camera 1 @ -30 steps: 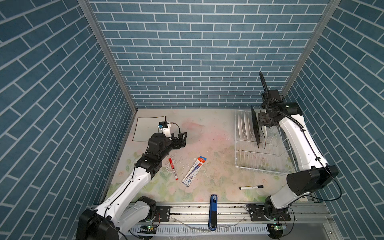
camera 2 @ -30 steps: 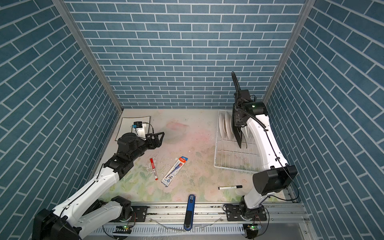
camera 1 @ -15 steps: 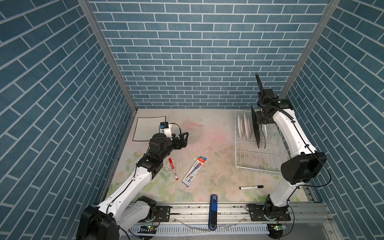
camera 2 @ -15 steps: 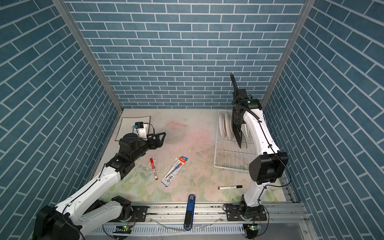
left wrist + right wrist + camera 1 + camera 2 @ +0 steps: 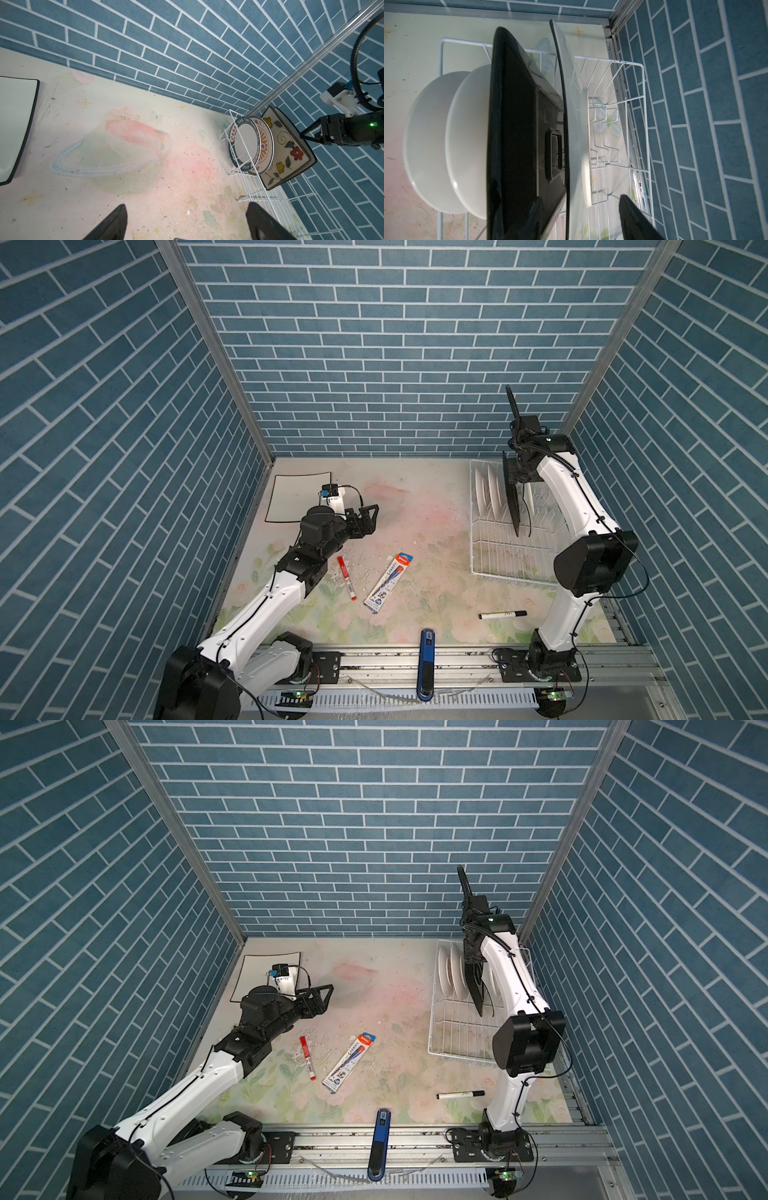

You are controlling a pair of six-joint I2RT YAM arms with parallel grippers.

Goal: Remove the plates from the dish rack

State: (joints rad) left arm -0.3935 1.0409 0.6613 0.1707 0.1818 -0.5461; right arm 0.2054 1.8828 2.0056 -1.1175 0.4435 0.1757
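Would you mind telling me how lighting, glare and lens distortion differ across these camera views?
In both top views the light is even and the picture sharp, though the wide lens splays the brick walls outward. In the left wrist view the straight brick lines bow into curves, and the left gripper shows only as dark silhouettes. The right wrist view is dimmer, and the square plate carries streaky reflections on its glossy black back.

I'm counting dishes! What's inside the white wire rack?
The white wire rack holds two round white plates with lettered rims, a square flowered plate with a black back, and a pale black-rimmed plate. The flowered plate covers that last one's near side.
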